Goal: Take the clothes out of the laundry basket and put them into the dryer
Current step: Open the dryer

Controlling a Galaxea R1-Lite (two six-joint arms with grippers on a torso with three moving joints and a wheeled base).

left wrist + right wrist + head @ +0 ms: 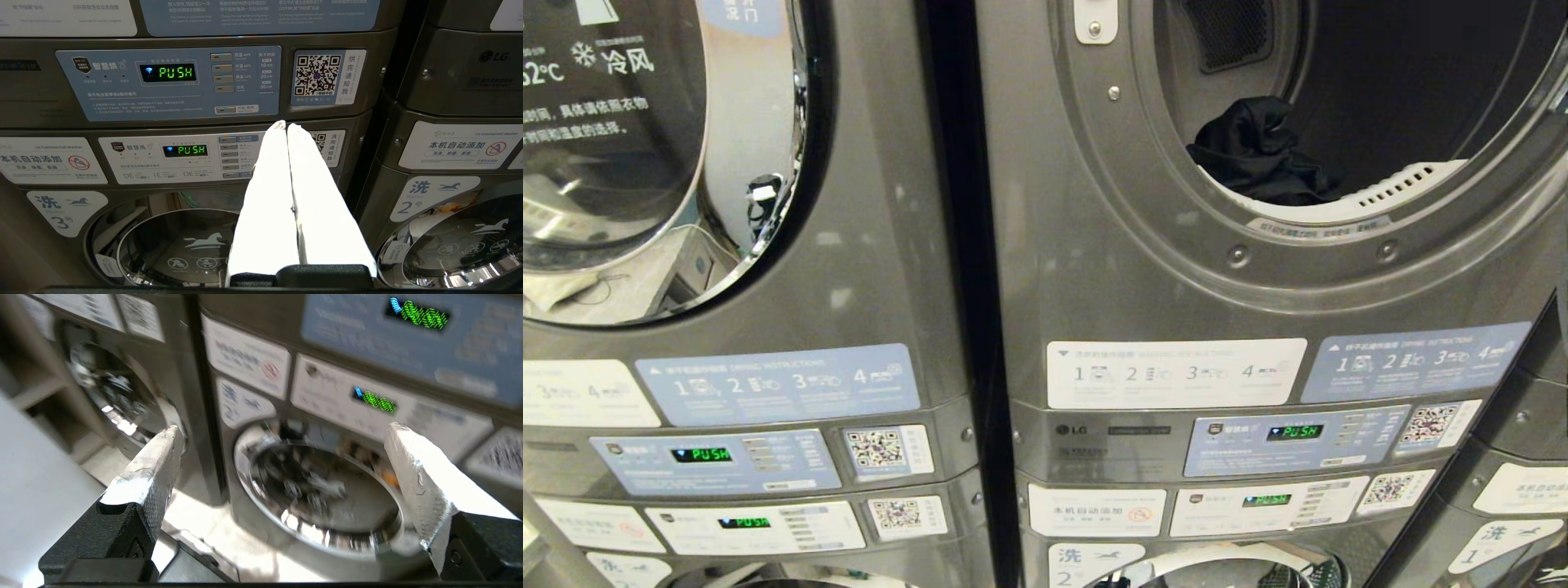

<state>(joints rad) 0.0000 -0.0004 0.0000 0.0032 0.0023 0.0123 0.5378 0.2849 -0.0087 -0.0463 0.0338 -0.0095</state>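
Looking into the open dryer (1143,269), we've got one black garment (1262,155) slumped at the front lip of the drum, resting on the white perforated rim. We'd guess it's light, floppy and creased, so any bunched fold is fair game to pinch, nothing fragile. Dryer front is smooth grey metal with glossy stickers. Our right gripper (282,457) is spread wide and empty down by the lower washer door; the left gripper (286,126) sits pressed together, parked by the control panels. No laundry basket in view.
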